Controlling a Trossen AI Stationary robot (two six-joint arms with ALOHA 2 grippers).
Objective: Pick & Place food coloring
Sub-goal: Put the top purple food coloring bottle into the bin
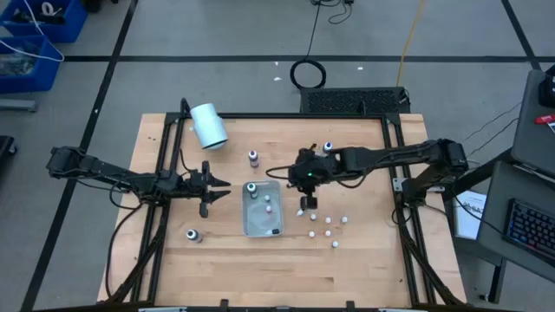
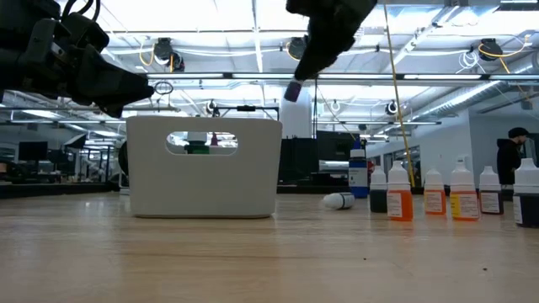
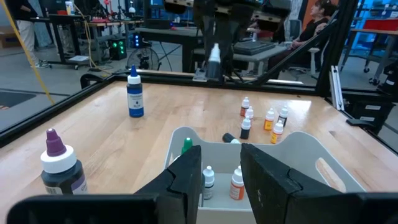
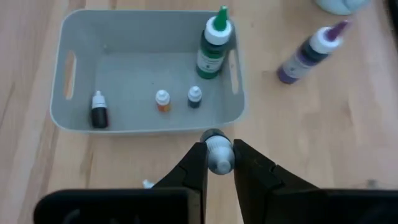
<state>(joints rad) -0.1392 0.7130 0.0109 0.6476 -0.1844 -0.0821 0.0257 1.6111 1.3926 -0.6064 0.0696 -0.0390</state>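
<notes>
My right gripper (image 4: 217,163) is shut on one small whitish food coloring bottle (image 4: 217,154), high above the table and just off the right side of the grey tray (image 1: 247,227). In the low view that bottle (image 2: 293,91) hangs under the gripper. Two small bottles stand and one lies in the tray (image 4: 149,129) beside a tall green-topped bottle (image 4: 211,46). Several more small bottles (image 1: 328,227) stand on the table right of the tray. My left gripper (image 3: 219,180) waits open, level, left of the tray. My right gripper pinches the small bottle's cap between its two fingertips. The fingers slant down from the table's right side. The bottle is lifted clear of the table, tilted, and its lower end (image 2: 291,94) sticks out below the fingers.
A white cylinder (image 1: 208,126) lies at the far left of the table. A purple-topped bottle (image 1: 253,158) and a blue-topped one (image 1: 328,149) stand beyond the tray. Another bottle (image 1: 192,234) stands near the left front. People show in the room behind.
</notes>
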